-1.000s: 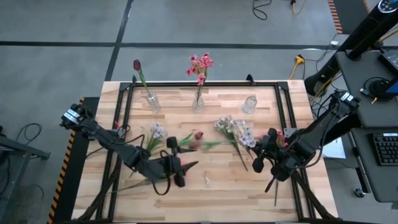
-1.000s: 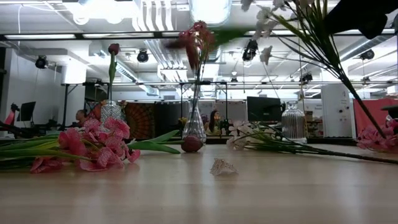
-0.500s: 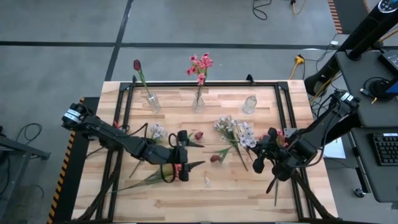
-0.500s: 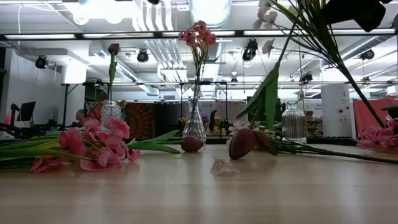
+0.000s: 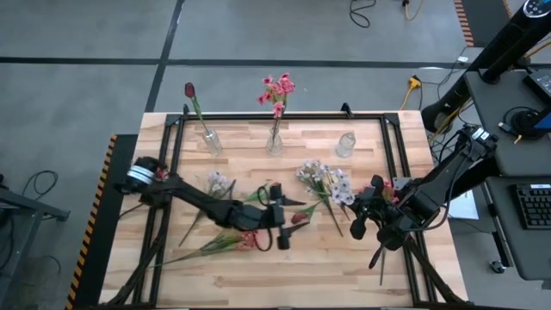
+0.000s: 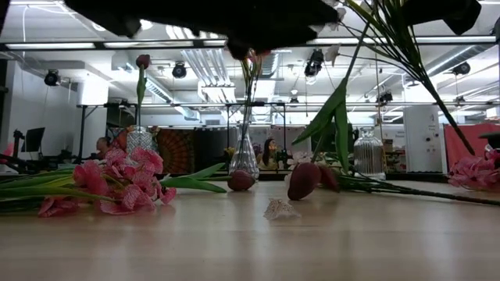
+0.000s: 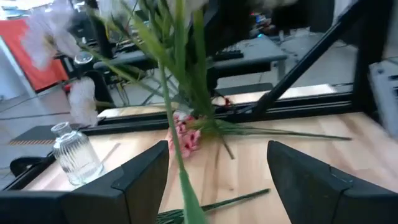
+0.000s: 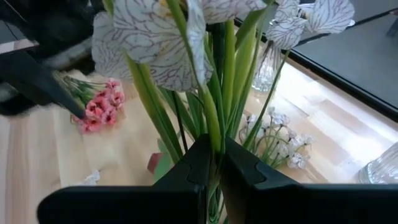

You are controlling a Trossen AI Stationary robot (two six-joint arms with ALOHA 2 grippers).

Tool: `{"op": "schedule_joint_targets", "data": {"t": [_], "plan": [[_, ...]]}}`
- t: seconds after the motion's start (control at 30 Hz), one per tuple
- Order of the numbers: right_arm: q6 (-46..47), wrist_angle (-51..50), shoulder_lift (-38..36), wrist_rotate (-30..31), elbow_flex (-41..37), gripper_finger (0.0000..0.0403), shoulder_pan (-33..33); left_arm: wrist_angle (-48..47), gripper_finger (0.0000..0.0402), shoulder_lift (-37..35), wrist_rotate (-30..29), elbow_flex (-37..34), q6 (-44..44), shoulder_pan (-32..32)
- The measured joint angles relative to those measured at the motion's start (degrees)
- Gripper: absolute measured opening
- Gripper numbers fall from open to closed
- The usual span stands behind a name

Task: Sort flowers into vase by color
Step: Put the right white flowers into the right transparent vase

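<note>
My left gripper is open, well above the table's middle. Its fingers stand on either side of a dark red tulip, and a green stem rises between them untouched. That tulip's bud hangs above the table, with its leaves slanting up toward the bunch in my right gripper. My right gripper is shut on a bunch of white flowers. The left vase holds a red tulip, the middle vase holds pink blooms, and the right vase is empty. My right gripper pinches several green stems of the white bunch together between its two fingers. The blossoms and leaves fan out beyond the fingertips. The low view shows the bunch lifted above the table.
A second red tulip lies behind my left gripper. Pink blooms lie under the left arm. A white-lavender spray lies to the left, and more white flowers lie at centre. Pink blooms lie by the right arm. A small scrap lies near the front edge.
My left gripper has travelled toward the table's right, staying open, and has passed over the pink blooms to the tulip. During the first half second a dark red tulip came down, and its bud came to hang between the two grippers. It has stayed there since.
</note>
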Motion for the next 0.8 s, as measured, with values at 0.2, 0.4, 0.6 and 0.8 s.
{"op": "schedule_joint_targets", "data": {"t": [0.2,0.4,0.6,0.8], "plan": [[0.0,-0.08,0.0,0.0,-0.09,0.0018,0.0,-0.36,0.0254,7.35,-1.34,6.53,0.07,1.95],[-0.04,-0.04,0.0,0.0,-0.11,0.0018,0.0,-1.2,0.025,10.09,-3.99,10.68,0.49,3.47],[-0.19,-0.05,0.0,0.0,-0.11,0.0018,0.0,-4.1,0.0186,10.62,-4.2,11.84,-0.46,4.17],[-0.46,-0.05,0.0,0.0,-0.11,0.0018,0.0,-4.31,0.0073,10.62,-5.2,11.38,-0.46,4.19]]}}
